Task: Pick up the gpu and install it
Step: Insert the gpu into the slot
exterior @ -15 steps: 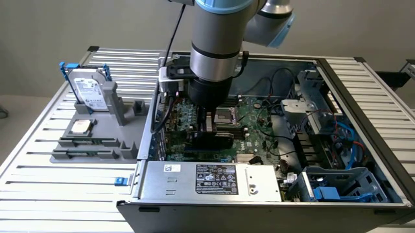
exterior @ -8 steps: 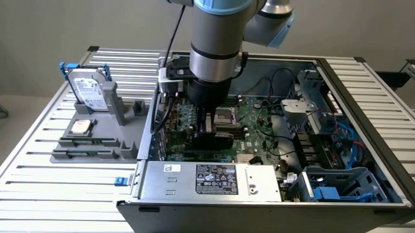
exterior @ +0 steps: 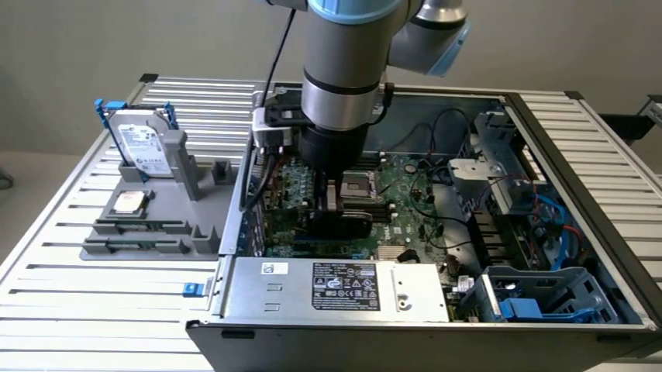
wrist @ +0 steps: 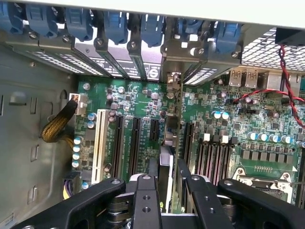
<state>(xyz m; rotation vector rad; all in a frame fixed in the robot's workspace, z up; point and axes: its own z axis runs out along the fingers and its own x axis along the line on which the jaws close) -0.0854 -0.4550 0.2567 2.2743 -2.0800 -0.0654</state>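
You are looking at a hand (wrist: pixel 164 191) whose two black fingers (wrist: pixel 145 200) are opening around the gpu (wrist: pixel 165 179), a thin flat card with a black face and a silver metal end bracket, which is standing on edge between them. Most of that card is hiding behind the fingers in the wrist view, and in the exterior view the grey arm is covering its upper part, so you are seeing just a dark slab (exterior: pixel 336 221) low over the green motherboard (exterior: pixel 414 194) inside the open black computer case (exterior: pixel 414 341). Its long axis is running along the black expansion slots (wrist: pixel 133 145), with the bracket end pointing toward the row of blue slot latches (wrist: pixel 114 24). Whether its lower edge is touching a slot is hard to tell. On the exterior view's left, a grey tray (exterior: pixel 155 232) on the slatted metal bench (exterior: pixel 93 310) is holding a silver hard drive with a blue frame (exterior: pixel 139 143).
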